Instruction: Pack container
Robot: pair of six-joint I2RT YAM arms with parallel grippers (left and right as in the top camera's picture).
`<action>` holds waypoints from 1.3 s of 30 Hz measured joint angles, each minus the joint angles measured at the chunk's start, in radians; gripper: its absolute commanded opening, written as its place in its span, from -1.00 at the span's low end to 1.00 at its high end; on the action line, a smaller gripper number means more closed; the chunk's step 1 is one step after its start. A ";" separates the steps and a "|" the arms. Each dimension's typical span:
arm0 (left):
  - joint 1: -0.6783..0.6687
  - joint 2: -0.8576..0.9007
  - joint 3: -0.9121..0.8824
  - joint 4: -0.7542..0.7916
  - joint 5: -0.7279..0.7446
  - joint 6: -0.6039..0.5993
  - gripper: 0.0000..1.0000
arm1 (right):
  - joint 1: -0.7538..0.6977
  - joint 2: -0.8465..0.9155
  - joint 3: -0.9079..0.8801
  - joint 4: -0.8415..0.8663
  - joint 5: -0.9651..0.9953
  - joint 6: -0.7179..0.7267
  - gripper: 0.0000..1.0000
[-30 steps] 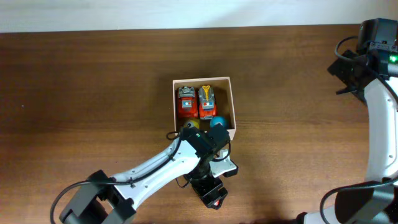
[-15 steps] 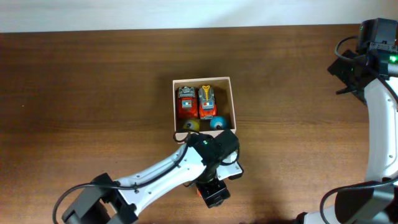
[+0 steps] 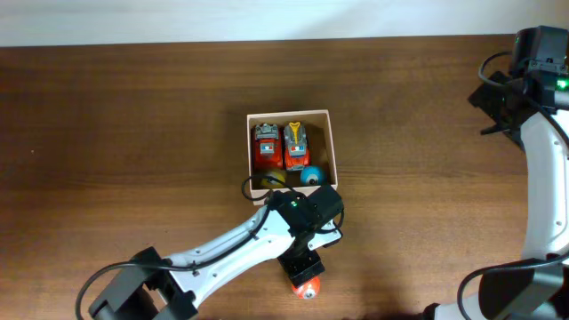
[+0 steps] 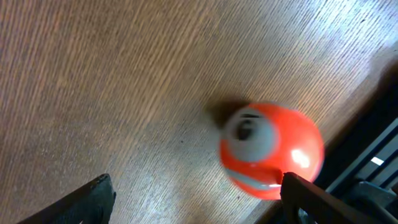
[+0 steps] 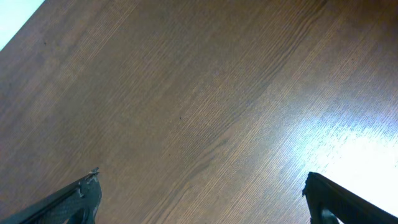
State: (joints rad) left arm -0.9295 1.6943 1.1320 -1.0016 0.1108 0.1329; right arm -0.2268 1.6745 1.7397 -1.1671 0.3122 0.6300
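The left pincer [image 4: 199,202] hung over the desk [image 3: 133,133] with its 2 dark fingers [image 4: 93,194] spread wide apart, clamped on nothing. Just ahead of them, nearer the finger on the right side of the left wrist view, lay an orange ball [image 4: 272,153] with a round grey patch on its surface. Its outline was blurred, and it rested on the bare wood with no finger touching it. From overhead the same ball [image 3: 305,285] showed at the tip of the left pincer [image 3: 302,269], close to the near edge of the desk.

Beyond the left arm [image 3: 240,242] sat the container [image 3: 333,142], a small square box with thin white walls and a tan inside, near the middle of the desk. The arm's wrist overlapped the container's near wall in the overhead view. Inside it, 2 orange-red toy vehicles [image 3: 266,145] lay side by side against the left wall, lengthwise. Below them, along the near wall, were a yellow ball [image 3: 274,179] and a blue ball [image 3: 309,175], close together. The right part of the container was bare.

The right pincer [image 5: 205,208] stood well apart at the far right corner, its fingers open over plain wood, holding nothing.
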 measured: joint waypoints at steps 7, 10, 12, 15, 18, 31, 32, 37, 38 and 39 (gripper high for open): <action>-0.042 0.008 0.000 -0.011 0.014 -0.003 0.74 | 0.000 0.000 0.000 0.000 0.000 -0.002 0.98; -0.069 0.016 0.000 -0.024 0.025 -0.005 0.87 | 0.000 0.000 0.000 0.000 0.000 -0.001 0.98; -0.082 0.017 0.000 -0.026 0.043 -0.006 0.87 | 0.000 0.000 0.000 0.000 0.000 -0.001 0.98; -0.090 0.017 0.000 -0.032 0.082 -0.006 0.88 | 0.000 0.000 0.000 0.000 0.000 -0.001 0.97; -0.090 0.017 0.000 -0.047 0.112 -0.006 0.88 | 0.000 0.000 0.000 0.000 0.000 -0.002 0.98; -0.090 0.017 0.000 -0.051 0.227 0.009 0.89 | 0.000 0.000 0.000 0.000 0.000 -0.002 0.99; -0.090 0.017 0.000 -0.039 0.227 0.010 0.89 | 0.000 0.000 0.000 0.000 0.000 -0.002 0.98; -0.090 0.017 0.000 0.005 0.187 0.017 0.89 | 0.000 0.000 0.000 0.000 0.000 -0.001 0.97; -0.090 0.017 0.000 0.011 0.170 0.017 0.90 | 0.000 0.000 0.000 0.000 0.000 -0.001 0.97; -0.090 0.017 0.000 0.015 0.159 0.017 0.89 | 0.000 0.000 0.000 0.000 0.000 -0.001 0.98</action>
State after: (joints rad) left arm -1.0191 1.7115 1.1320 -0.9863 0.2703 0.1501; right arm -0.2268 1.6745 1.7397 -1.1671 0.3122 0.6289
